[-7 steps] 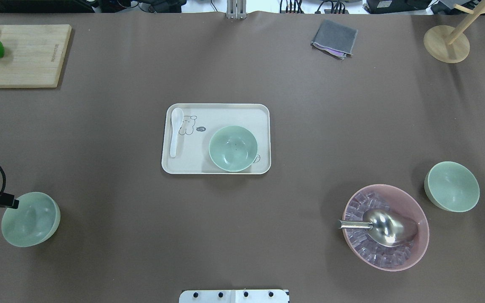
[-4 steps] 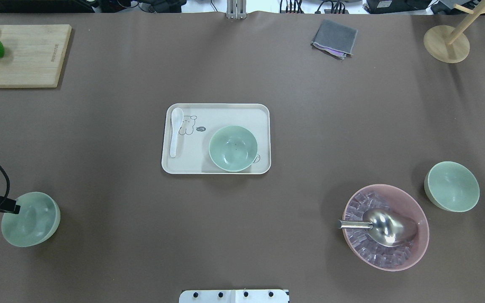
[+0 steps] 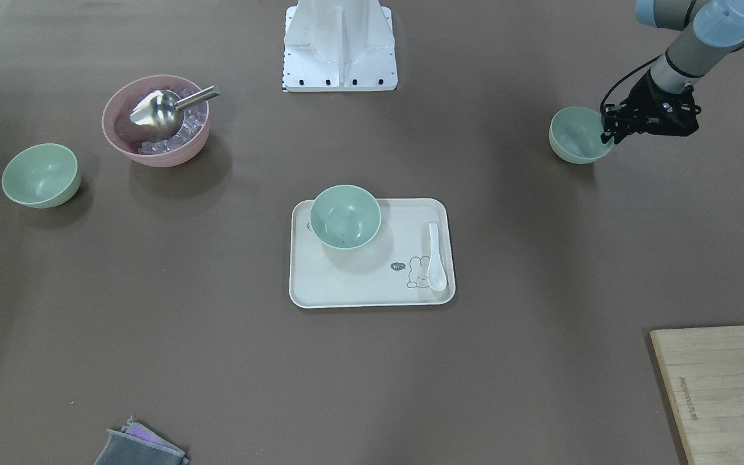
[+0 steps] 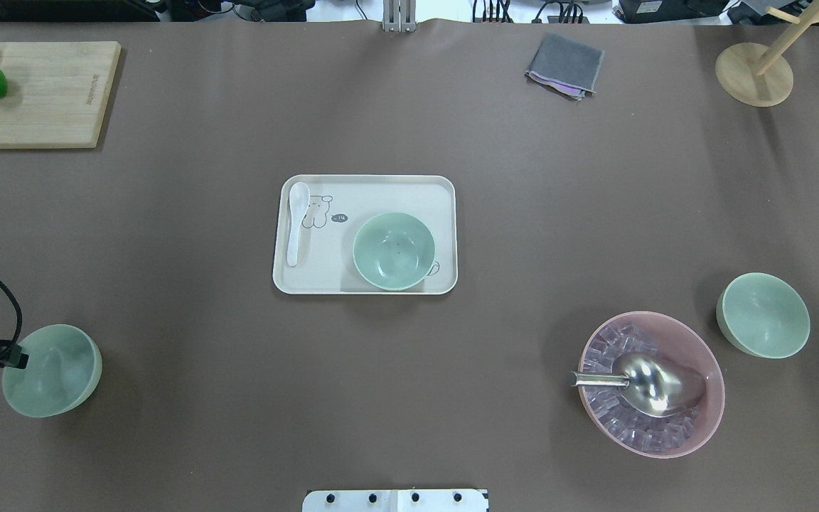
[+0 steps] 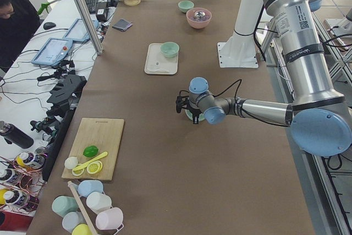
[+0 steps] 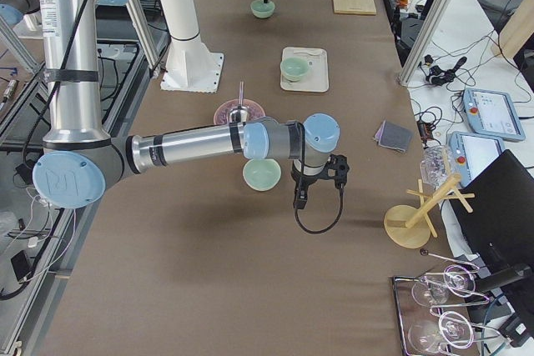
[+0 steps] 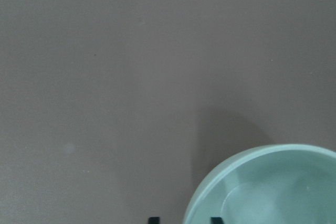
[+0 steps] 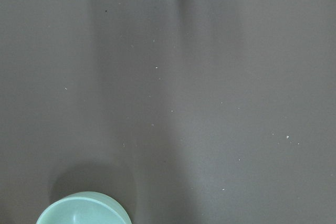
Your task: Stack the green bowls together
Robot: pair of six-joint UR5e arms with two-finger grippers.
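In the front-facing view, the black left gripper point(image 3: 606, 134) stands at the rim of the green bowl at the left arm point(image 3: 571, 137), which is round, deep and of matte plastic. The green bowl on the tray point(image 3: 345, 217), of the same kind, sits in one corner of the cream tray point(image 3: 359, 284). The tray is rectangular with rounded corners and also carries a glossy white spoon point(image 3: 435, 258); a drawn rabbit on it says "hi". The green bowl beside the pink bowl point(image 3: 39, 175) stands on the brown table cover point(image 3: 152, 336). The pink bowl point(image 3: 152, 154) holds clear ice cubes and a shiny metal scoop point(image 3: 159, 110).

In the overhead view, the wooden cutting board point(image 4: 47, 99) has one printed line, too small to read.

In the exterior left view, the near arm bears a label that I cannot read.

In the exterior right view, the right gripper point(image 6: 297, 199) hangs near its bowl. Its fingers are wide open.

In the left wrist view, two black fingertips point(image 7: 214, 221) stand apart, one on each side of the rim, not clenched.

The right wrist view shows the brown cover and an arc of mint rim.
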